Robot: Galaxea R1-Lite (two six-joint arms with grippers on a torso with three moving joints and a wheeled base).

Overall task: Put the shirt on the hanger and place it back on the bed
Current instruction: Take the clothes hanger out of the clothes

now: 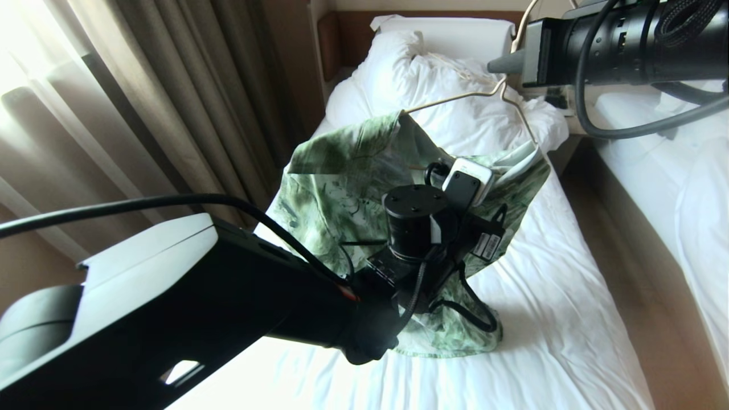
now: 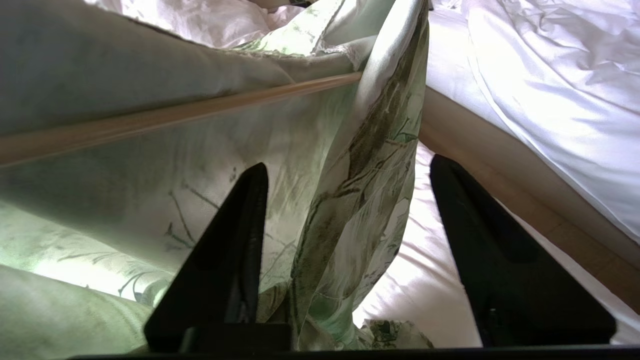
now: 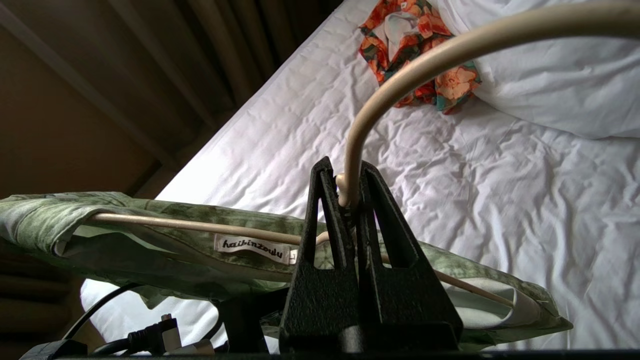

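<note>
At the far left of the head view hang the curtains [image 1: 171, 102], brown and sheer, beside one bed [image 1: 547, 319] with a wrinkled white sheet. One left gripper [image 2: 345, 210] is sunk into the open front of the shirt [image 1: 336, 182]; in its wrist view the two black fingers [image 2: 235, 240] stand apart, released, with a fold of green cloth hanging between them and touching neither pad clearly. One shirt, green with pale flowers and dark vines, hangs draped from one hanger [image 1: 455, 99], its lower hem gathered on the sheet. The cream wire runs under the shirt's left shoulder, and the right shoulder arm reaches down into the collar side. Behind the shirt lies one bulky white duvet [image 1: 450, 85] and one pillow [image 1: 455, 34] against the brown headboard [image 1: 342, 28]. To the right, one right gripper [image 3: 350, 200] is clenched on the hanger's twisted neck, holding it above the bed; the hook curves away over it. The right wrist view also shows one white label [image 3: 252, 248] inside the collar and one orange-patterned garment [image 3: 420, 55] lying on the sheet near the duvet. At the far right edge is a second white bed [image 1: 683, 171].
</note>
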